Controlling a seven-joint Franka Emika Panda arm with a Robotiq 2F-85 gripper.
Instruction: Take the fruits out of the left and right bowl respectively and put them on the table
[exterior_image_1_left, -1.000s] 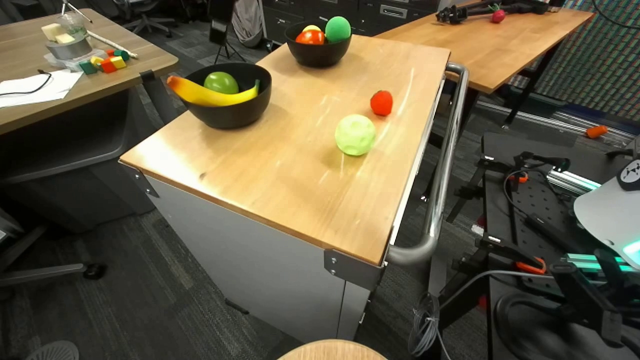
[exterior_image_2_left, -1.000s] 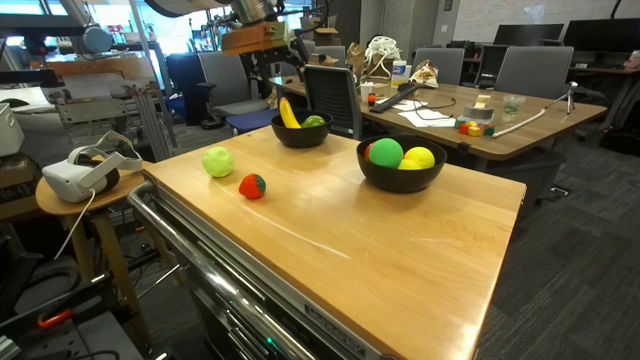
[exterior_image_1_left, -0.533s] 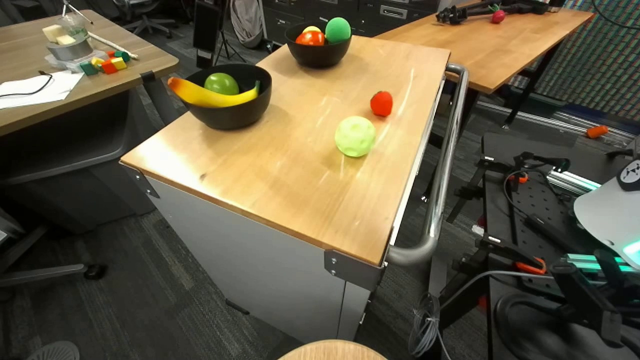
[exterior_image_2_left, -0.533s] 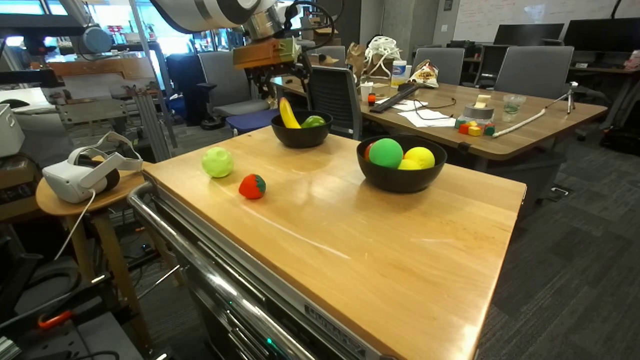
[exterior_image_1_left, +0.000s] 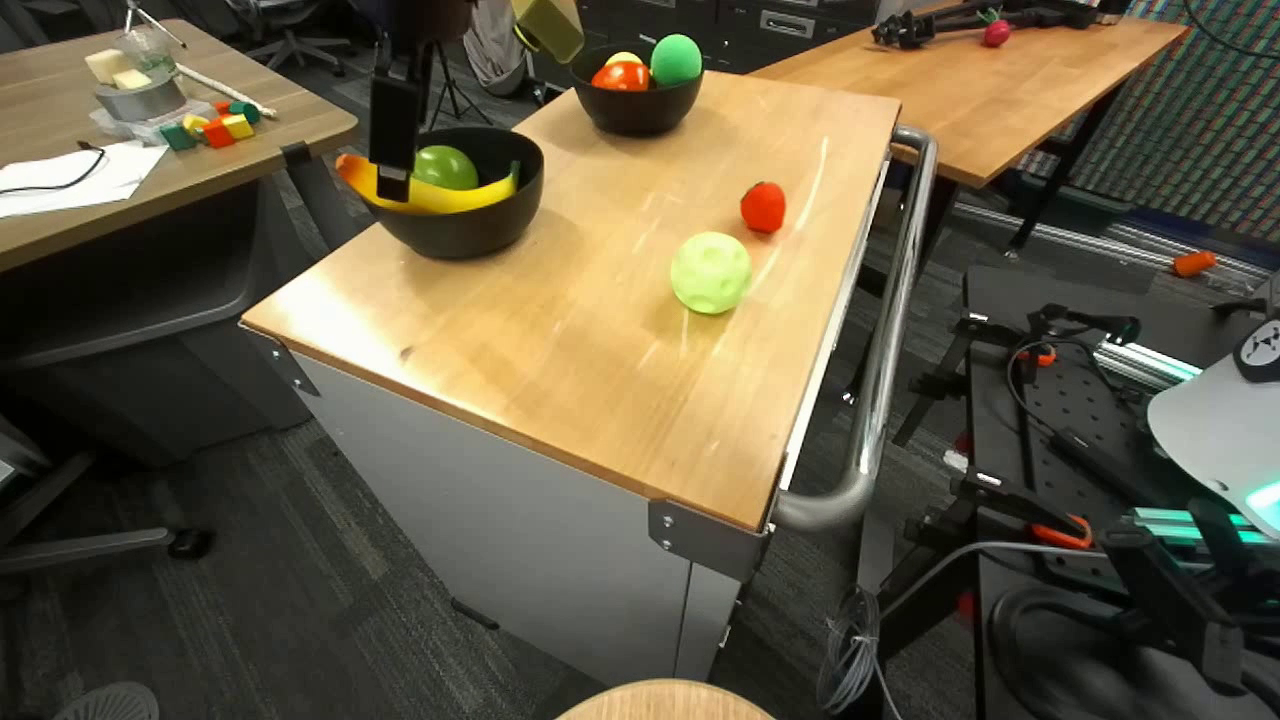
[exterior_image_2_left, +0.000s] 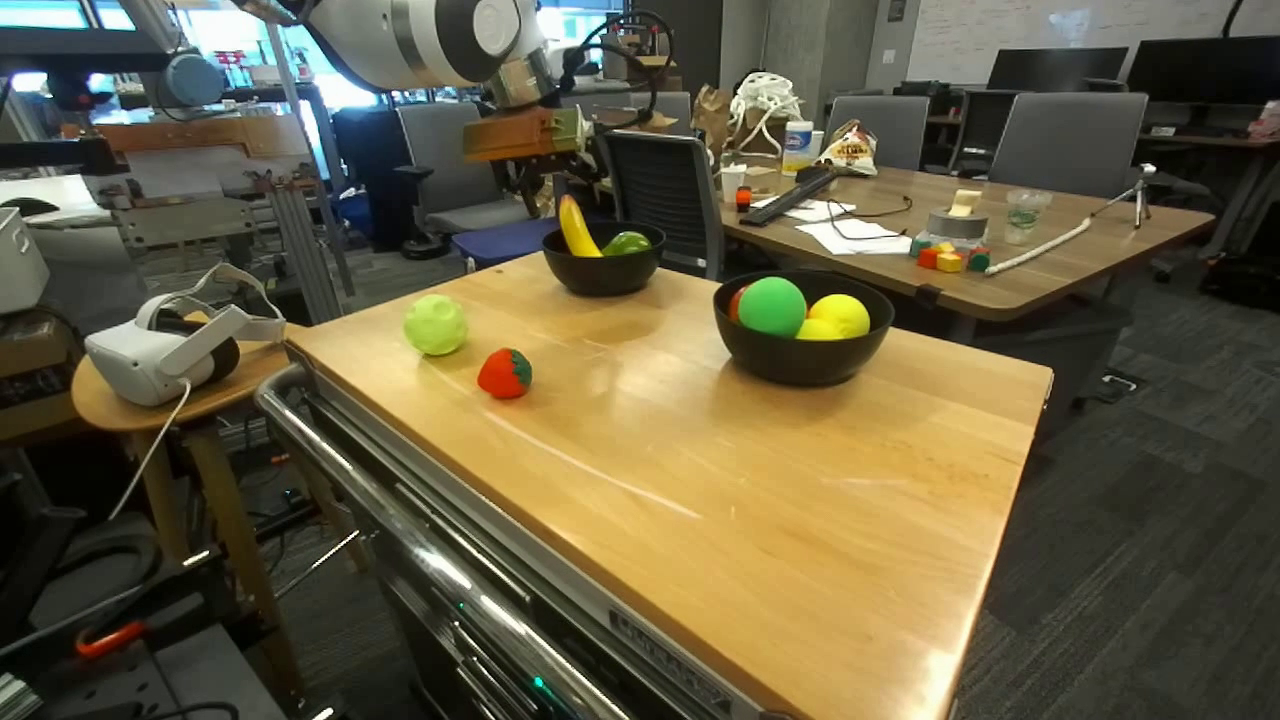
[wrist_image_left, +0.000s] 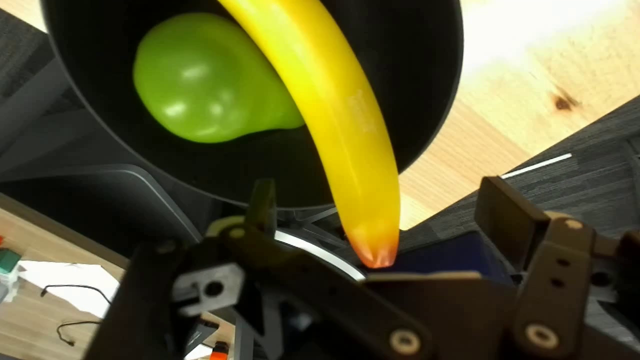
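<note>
Parted wide and gripping nothing, my jaws frame the tip of the banana (wrist_image_left: 342, 110) in the wrist view; whether they reach down to its level I cannot tell. The banana lies in a black bowl (exterior_image_1_left: 460, 232), over its rim, and that tip seems to jut past the edge of the worktop (exterior_image_2_left: 640, 480); a pear (wrist_image_left: 200, 82) sits beside it. If I pinch only the end, the long body may swing and slide from me, and from there it could drop to the floor (exterior_image_1_left: 240, 560). Pressing too low might catch the rim and tilt the bowl. Curved, glossy and plastic-looking, the banana promises little friction; the pear, just as shiny, tapers to a neck that runs close to it and may get dragged along. In an exterior view, a second bowl (exterior_image_2_left: 800, 358) holds a green ball (exterior_image_2_left: 772, 306) and yellow fruits (exterior_image_2_left: 840, 313), so rounded that they could roll once set down on smooth pale wood.
</note>
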